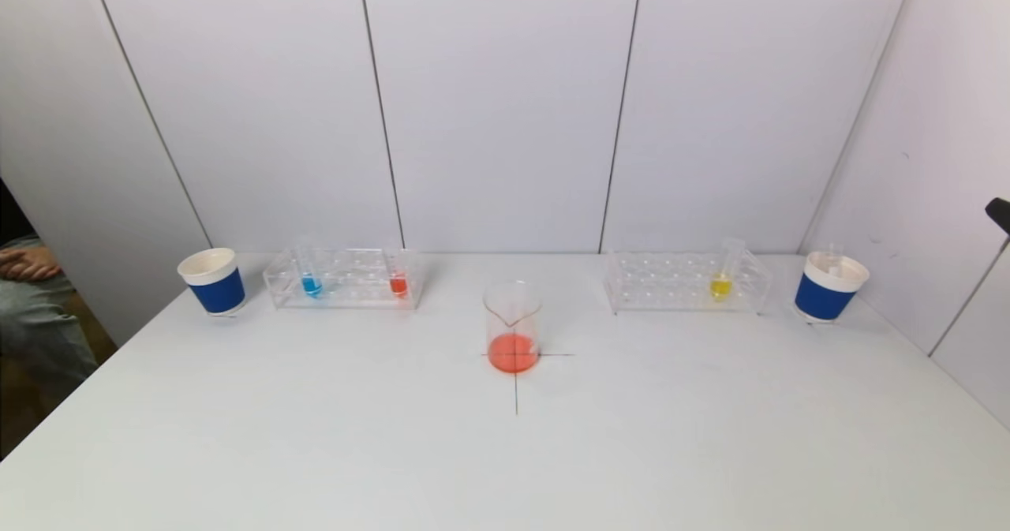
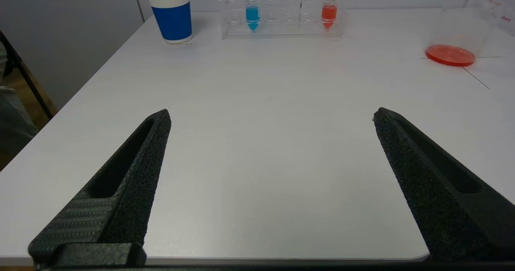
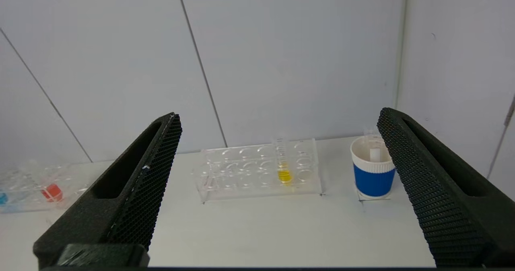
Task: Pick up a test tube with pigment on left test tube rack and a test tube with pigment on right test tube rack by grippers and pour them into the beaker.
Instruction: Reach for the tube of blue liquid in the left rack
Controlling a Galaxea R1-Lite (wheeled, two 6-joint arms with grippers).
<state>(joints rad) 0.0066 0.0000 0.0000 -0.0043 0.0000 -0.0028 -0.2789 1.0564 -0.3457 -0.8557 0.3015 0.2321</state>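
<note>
While both arms hang back at the near edge of the table (image 1: 316, 452), out of the head view but for a dark tip of the right gripper at its right edge, each wrist view shows its own gripper spread wide with nothing between the fingers: the left gripper (image 2: 272, 116) and the right gripper (image 3: 279, 120) are both released and empty. Well ahead of the left gripper stands the left test tube rack (image 1: 345, 278), holding a blue tube (image 2: 252, 13) and a red tube (image 2: 328, 12) upright; the beaker (image 1: 513, 327), with orange liquid already lying in its bottom, sits ahead and off toward the other arm's side. Far in front of the right gripper stands the right test tube rack (image 3: 259, 170) with a single yellow tube (image 3: 284, 162) upright in it, and a blue cup (image 3: 373, 170) just beside that rack on its outer side; a second blue cup (image 1: 213, 280) stands outside the left rack. The tubes look light, slim, stiff and smooth, so probably slippery and easily tipped or cracked under a hard squeeze. The sensible hold is on the clear upper shaft above the rack's top plate, above the pigment, with a straight lift before tilting.
</note>
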